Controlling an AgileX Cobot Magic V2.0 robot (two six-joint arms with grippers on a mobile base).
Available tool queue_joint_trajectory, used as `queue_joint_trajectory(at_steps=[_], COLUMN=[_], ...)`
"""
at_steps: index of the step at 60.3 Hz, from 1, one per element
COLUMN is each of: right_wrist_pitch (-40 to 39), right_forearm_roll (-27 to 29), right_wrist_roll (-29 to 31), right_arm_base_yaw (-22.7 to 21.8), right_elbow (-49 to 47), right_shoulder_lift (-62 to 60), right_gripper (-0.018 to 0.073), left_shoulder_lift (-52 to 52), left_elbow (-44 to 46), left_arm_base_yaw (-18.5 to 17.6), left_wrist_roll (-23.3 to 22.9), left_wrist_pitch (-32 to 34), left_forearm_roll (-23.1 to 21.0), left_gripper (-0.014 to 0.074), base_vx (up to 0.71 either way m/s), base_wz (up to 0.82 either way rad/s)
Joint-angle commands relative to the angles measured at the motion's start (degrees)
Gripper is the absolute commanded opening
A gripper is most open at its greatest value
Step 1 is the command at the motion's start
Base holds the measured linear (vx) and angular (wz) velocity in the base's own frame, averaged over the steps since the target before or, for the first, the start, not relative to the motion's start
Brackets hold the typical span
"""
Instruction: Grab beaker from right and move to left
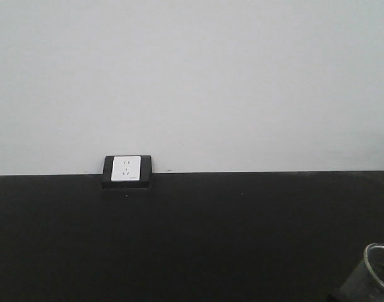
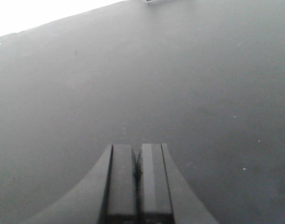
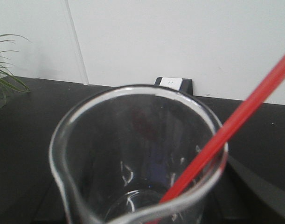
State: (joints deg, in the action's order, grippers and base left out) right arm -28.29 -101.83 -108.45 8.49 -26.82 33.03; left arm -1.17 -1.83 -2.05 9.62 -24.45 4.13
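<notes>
The beaker [image 3: 133,154] is clear glass with faint white marks and fills the right wrist view. A thin red rod [image 3: 226,130] leans out of it to the upper right. My right gripper [image 3: 147,196] reaches around the beaker. One grey finger [image 3: 254,182] lies against its right wall and the other is hidden behind the glass, so the gripper looks shut on it. In the front view only the beaker's rim [image 1: 379,264] and part of its side wall show at the bottom right corner. My left gripper [image 2: 137,156] hangs shut over the bare black table [image 2: 179,84], holding nothing.
A black box with a white socket [image 1: 127,170] stands against the white wall at the table's back edge, and it shows behind the beaker as the socket [image 3: 172,83]. Green plant leaves [image 3: 4,70] reach in at the far left of the right wrist view.
</notes>
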Motion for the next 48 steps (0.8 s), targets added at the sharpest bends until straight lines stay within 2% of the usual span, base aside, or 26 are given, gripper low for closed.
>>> queue_joint_trajectory(at_steps=[1, 48], right_wrist_pitch=[1.15, 1.27], right_forearm_roll=[-1.28, -1.28], right_wrist_roll=[0.71, 0.71], right_arm_base_yaw=[-0.13, -0.13], right_elbow=[-1.55, -1.55], right_shoulder_lift=[-0.09, -0.09], right_gripper=[-0.0003, -0.0003], left_shoulder_lift=[-0.36, -0.36], left_elbow=[-1.06, -1.06], left_arm_base_yaw=[-0.36, -0.36], left_wrist_roll=[-0.06, -0.06], left_wrist_pitch=[4.39, 4.39], left_forearm_roll=[0.01, 0.01], left_gripper=[-0.0006, -0.0006], base_vx=[0.00, -0.01], base_wz=[0.00, 0.01])
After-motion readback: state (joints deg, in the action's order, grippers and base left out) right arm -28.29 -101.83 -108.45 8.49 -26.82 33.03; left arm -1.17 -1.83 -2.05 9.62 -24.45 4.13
